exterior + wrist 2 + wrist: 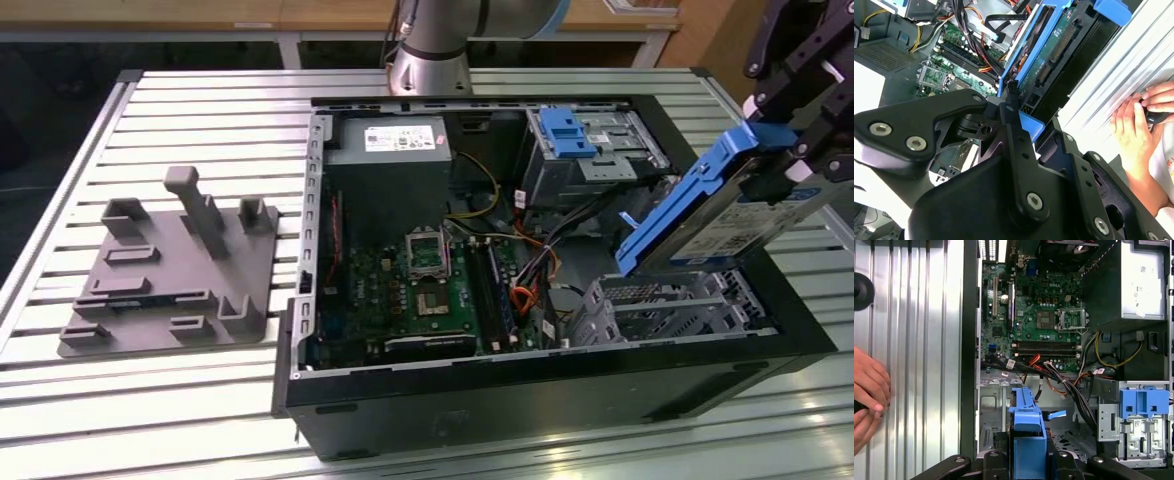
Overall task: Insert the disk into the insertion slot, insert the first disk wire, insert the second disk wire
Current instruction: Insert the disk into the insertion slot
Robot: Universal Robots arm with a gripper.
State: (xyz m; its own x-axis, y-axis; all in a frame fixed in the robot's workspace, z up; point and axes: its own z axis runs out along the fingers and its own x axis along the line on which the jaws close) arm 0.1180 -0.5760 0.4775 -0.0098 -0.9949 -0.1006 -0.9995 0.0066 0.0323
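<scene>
Far off on the exterior view's left of the insertion slot (pixel 667 305), a grey fixture plate (pixel 167 275) lies on the slatted table (pixel 200 110). It plays no part in this step. Nearer the slot on that same side sits the green motherboard (pixel 427 290), and between board and slot runs a bundle of wires (pixel 527 270). These wires are, I judge, the main hazard. They hang close to the slot's open mouth and should stay outside it as the drive goes down.

Behind the slot stands the grey bay with the blue latch (pixel 587 150). It is not the target.

The slot itself is a perforated silver cage with its top open and nothing in it. Just above it, tilted steeply, hangs the disk (pixel 714 215). Its lower end is near the slot's rim and its upper end is raised toward the exterior view's right. The gripper (pixel 790 150) is clamped on the blue frame at that raised end.

To seat the disk well, its tilt should be brought into line with the slot's walls before any push, so that the blue frame's sides meet both walls evenly. A skewed entry would likely jam. Slow, straight travel seems wise.

Beyond the slot, outside the case, a person's hand (pixel 1134 135) rests on the table.
</scene>
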